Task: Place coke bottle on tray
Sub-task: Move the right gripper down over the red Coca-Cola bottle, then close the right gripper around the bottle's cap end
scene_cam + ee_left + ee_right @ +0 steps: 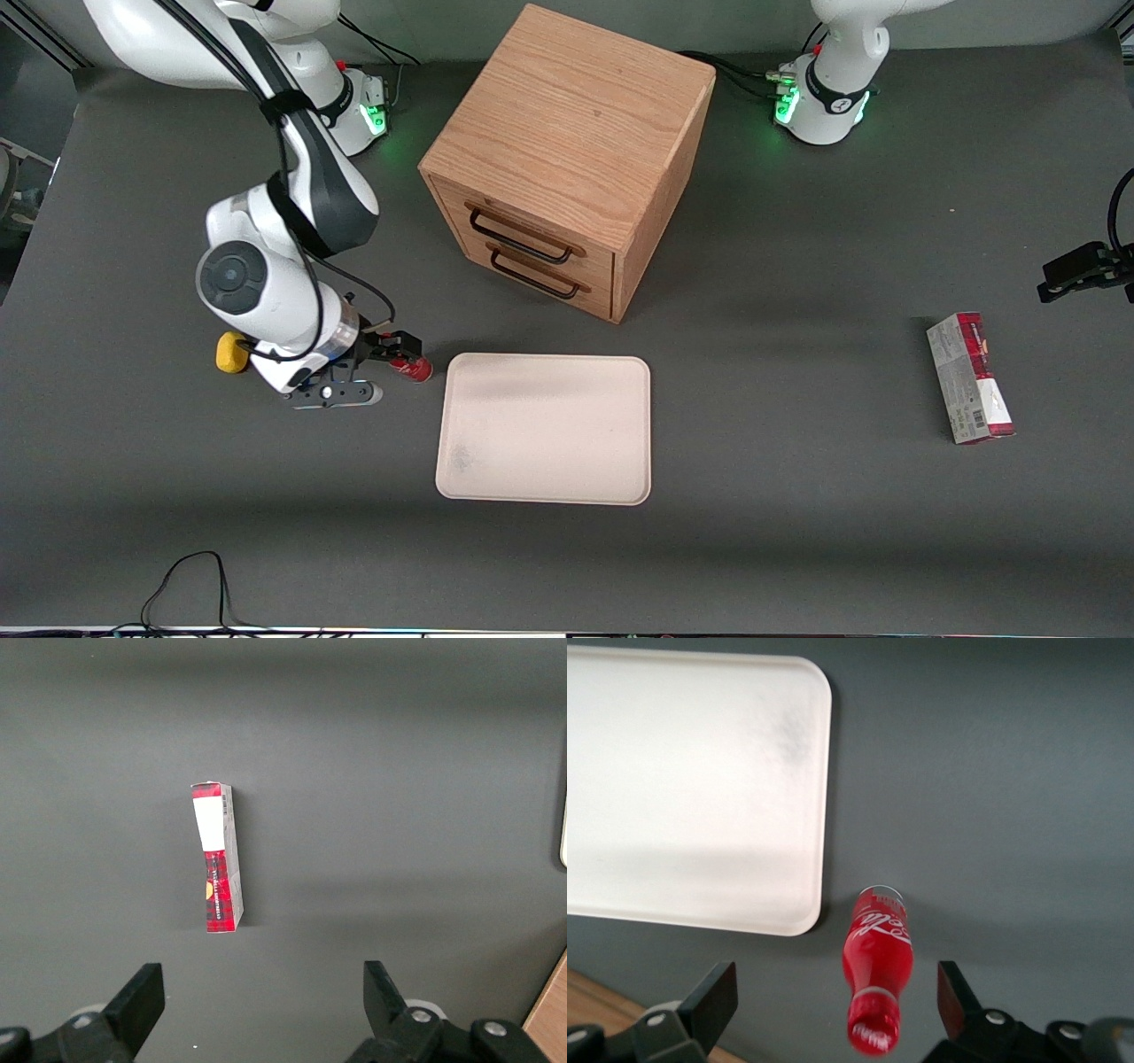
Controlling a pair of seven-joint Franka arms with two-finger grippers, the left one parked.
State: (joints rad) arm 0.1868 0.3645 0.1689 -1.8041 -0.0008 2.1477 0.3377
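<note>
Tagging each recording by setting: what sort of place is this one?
Probably a robot lab bench: a dark grey table with arms bolted on, props like a wooden drawer cabinet, tray and coke bottle, gripper open above it.

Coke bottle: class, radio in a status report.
Pincer open, above the coke bottle, not gripping. Bottle on table beside tray. Nothing in the way.

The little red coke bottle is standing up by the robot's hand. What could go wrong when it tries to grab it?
The small shiny red coke bottle stands upright below the gripper's open fingers, so it might tip over or squirt out as they shut. Its base lies close to the flat cream-beige tray's low rim, so a push could knock it against the rim.
</note>
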